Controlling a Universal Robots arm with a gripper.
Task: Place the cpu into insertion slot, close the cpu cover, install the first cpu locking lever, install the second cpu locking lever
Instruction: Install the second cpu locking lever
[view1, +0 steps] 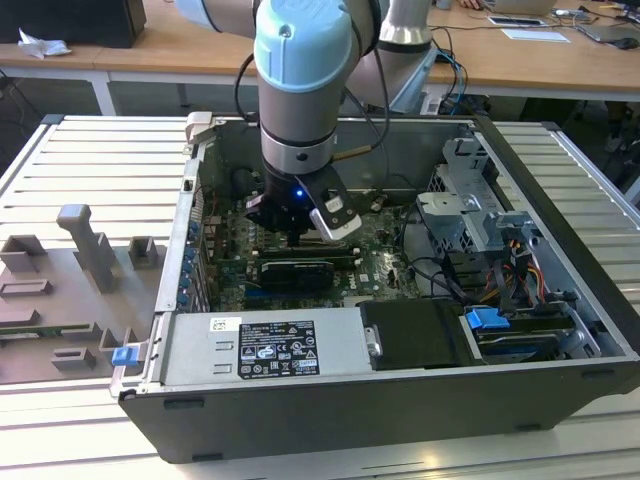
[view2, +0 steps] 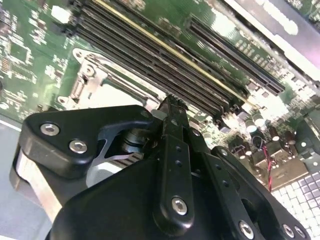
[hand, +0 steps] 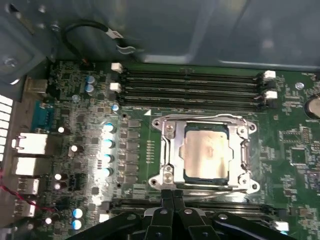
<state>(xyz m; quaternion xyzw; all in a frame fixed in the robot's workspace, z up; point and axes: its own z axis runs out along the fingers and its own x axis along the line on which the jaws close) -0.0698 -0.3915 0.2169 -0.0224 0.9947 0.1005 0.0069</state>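
pressing with clenched gripper (hand: 172, 194) at the cpu cover (hand: 206, 150) edge over the seated cpu (hand: 206, 151), risking slipping off and scraping the motherboard (hand: 140, 135).

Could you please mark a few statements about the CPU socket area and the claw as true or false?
1. The cpu lies in the insertion slot. True.
2. The cpu cover stands raised upright. False: it lies flat around the chip.
3. The claw is shut at the socket's edge. True.
4. The claw carries the cpu. False: the chip sits in the socket.
5. The computer case is closed. False: its side is open.
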